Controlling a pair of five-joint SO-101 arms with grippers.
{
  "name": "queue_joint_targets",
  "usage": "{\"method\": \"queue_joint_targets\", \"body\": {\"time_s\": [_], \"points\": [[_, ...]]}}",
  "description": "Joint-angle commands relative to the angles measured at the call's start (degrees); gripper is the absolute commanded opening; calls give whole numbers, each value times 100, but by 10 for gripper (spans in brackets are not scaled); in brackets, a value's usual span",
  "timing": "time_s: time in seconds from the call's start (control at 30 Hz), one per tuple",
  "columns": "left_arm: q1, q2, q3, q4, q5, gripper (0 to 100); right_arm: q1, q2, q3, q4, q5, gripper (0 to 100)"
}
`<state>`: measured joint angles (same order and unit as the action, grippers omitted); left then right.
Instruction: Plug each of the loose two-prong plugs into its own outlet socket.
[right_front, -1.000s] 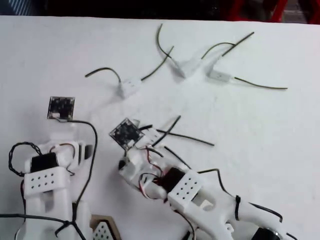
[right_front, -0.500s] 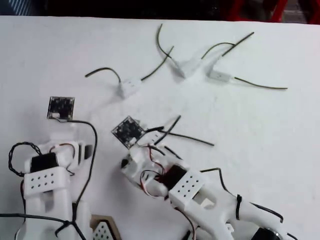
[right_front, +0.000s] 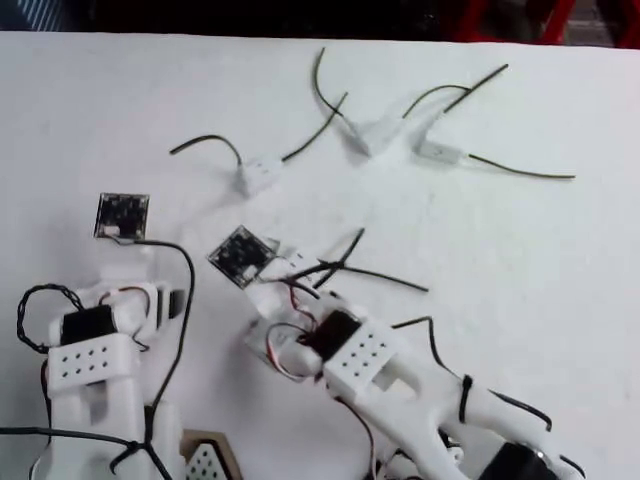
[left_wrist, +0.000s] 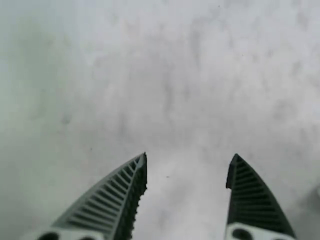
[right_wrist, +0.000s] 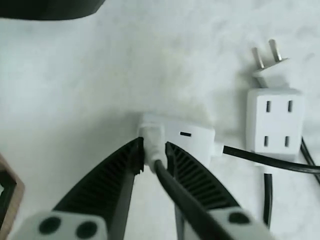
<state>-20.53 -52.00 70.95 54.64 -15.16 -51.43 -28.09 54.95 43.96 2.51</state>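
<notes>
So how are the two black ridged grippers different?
The left black ridged gripper is open; the right black ridged gripper is shut on a white plug. The left one hangs over the white table; the right one is at a white outlet block. Both have ridged black fingers.

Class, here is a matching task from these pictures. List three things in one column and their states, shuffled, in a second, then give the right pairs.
Things:
1. left gripper
2. right gripper
3. four-slot outlet block

States:
A. all visible slots empty
B. fingers open above the bare table
C. fingers shut on a white plug

Pairs: 1-B, 2-C, 3-A
</notes>
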Motion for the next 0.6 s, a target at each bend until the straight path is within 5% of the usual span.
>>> {"method": "queue_joint_targets", "body": {"time_s": [0.0,0.57], "points": [[-66,-136,-35,-70,18,259,75,558,-404,84,70,16],[-66,-136,-26,-70,9,259,110,558,-659,787,70,16]]}}
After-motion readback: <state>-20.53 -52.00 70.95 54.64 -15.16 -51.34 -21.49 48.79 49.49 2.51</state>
